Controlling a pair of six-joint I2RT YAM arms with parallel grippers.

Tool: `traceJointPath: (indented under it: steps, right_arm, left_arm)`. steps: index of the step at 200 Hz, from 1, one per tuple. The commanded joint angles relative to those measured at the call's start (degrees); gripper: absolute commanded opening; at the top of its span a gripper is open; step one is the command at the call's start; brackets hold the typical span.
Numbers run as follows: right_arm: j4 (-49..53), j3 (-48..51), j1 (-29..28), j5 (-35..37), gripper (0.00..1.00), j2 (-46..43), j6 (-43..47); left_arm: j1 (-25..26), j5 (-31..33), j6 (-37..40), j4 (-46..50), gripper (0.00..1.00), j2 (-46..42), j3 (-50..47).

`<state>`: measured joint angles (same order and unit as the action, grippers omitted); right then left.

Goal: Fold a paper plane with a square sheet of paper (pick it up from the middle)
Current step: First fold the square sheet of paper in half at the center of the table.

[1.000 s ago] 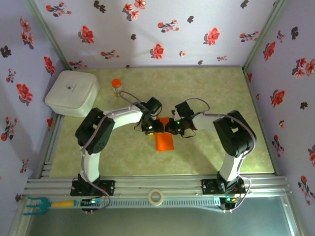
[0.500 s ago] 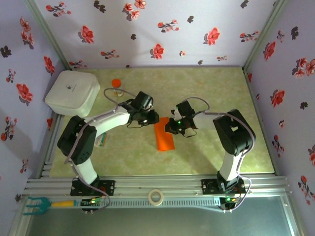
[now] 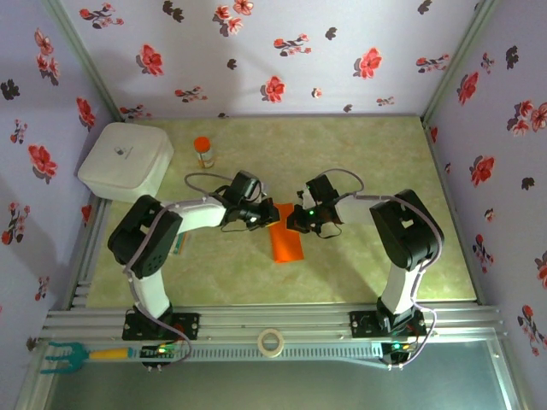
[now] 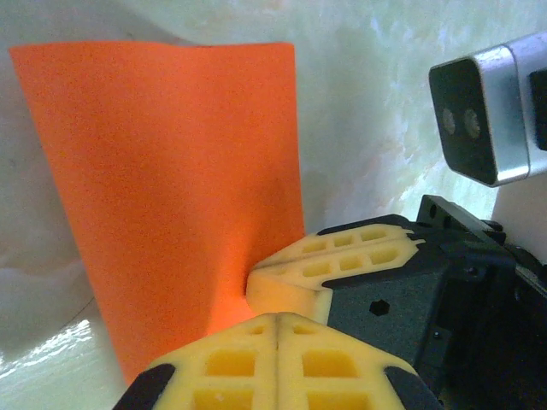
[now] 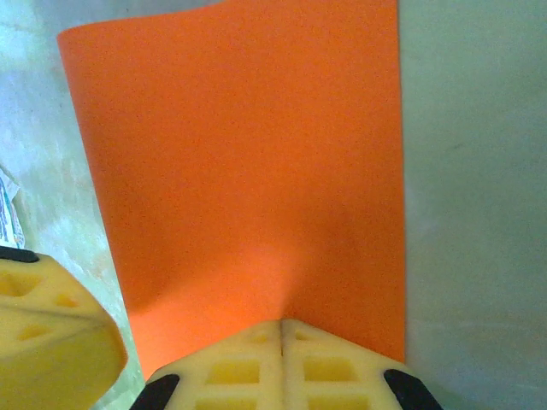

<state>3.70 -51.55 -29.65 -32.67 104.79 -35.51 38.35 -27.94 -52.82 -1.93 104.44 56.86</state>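
Pale green marbled worktop (image 3: 367, 162) between flowered walls. The left gripper (image 4: 278, 318) and right gripper (image 5: 282, 323) are both clenched, their ribbed yellow pads meeting at the far edge of the square sheet of paper (image 3: 287, 246). The sheet is a smooth orange rectangle at the worktop's middle. Whether they nip it, I cannot tell.

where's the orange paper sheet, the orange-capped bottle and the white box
bright orange paper sheet (image 3: 287, 243), top view, its flat middle
small orange-capped bottle (image 3: 202, 144), top view, its cap
white square box (image 3: 125, 161), top view, its lid
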Motion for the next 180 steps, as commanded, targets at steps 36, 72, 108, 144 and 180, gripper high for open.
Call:
traceJointPath:
  steps: [36, 72, 108, 144, 180]
  right_arm:
    - [5.33, 2.51, 0.56, 5.71, 0.0, 3.35, 0.21]
    - [5.22, 2.85, 0.56, 5.71, 0.0, 3.2, 0.09]
    - [5.25, 2.91, 0.56, 5.7, 0.0, 2.98, 0.03]
    - [5.26, 2.95, 0.56, 5.92, 0.0, 2.74, -0.03]
    - [5.42, 2.77, 0.56, 5.78, 0.0, 2.92, 0.08]
  left_arm:
    - [-1.1, -0.7, 0.26, -1.79, 0.0, 3.5, -2.62]
    - [-2.49, 1.35, 1.56, -2.42, 0.0, 4.16, -6.22]
    - [-2.84, 2.02, 2.7, -0.9, 0.0, 4.36, -6.39]
    - [-2.88, 1.86, 4.48, 4.8, 0.0, 1.48, 0.4]
    - [-3.66, 0.36, 6.37, 6.95, 0.0, 4.79, 4.32]
